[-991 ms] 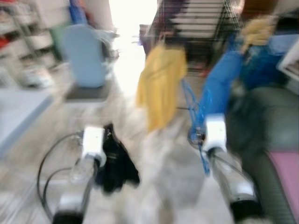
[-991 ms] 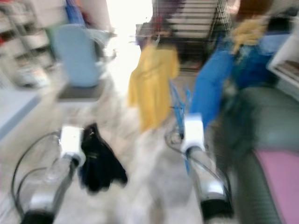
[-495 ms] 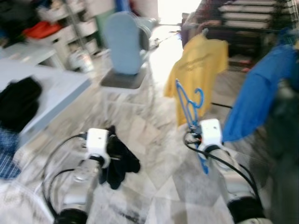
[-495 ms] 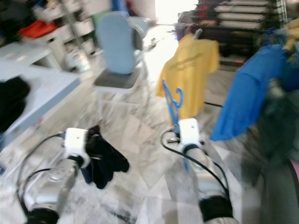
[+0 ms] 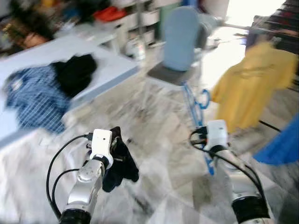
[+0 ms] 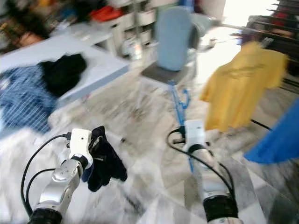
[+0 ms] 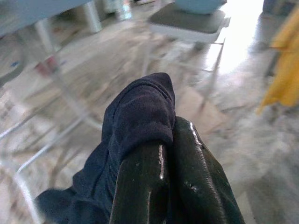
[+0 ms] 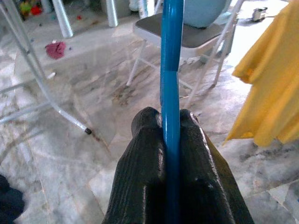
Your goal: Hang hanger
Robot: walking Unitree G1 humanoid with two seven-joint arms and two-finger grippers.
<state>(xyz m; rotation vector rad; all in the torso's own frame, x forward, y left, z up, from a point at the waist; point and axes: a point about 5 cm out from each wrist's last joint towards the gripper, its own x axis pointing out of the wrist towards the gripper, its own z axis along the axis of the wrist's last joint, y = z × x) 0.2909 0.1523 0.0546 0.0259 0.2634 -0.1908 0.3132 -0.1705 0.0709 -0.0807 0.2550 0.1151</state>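
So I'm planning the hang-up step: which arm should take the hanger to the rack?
Right. The right pincer is shut on the blue hanger; the left pincer is shut on a dark garment.

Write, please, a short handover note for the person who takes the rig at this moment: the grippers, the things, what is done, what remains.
Left gripper: shut on a dark navy cloth garment.
Right gripper: shut on a blue plastic hanger, held upright.
Nearby: grey table with a blue checked shirt and black garment; blue chair; yellow T-shirt hanging.
Done: both items picked up.
Left: garment is not on the hanger; hanger not hung. Head views are blurred.
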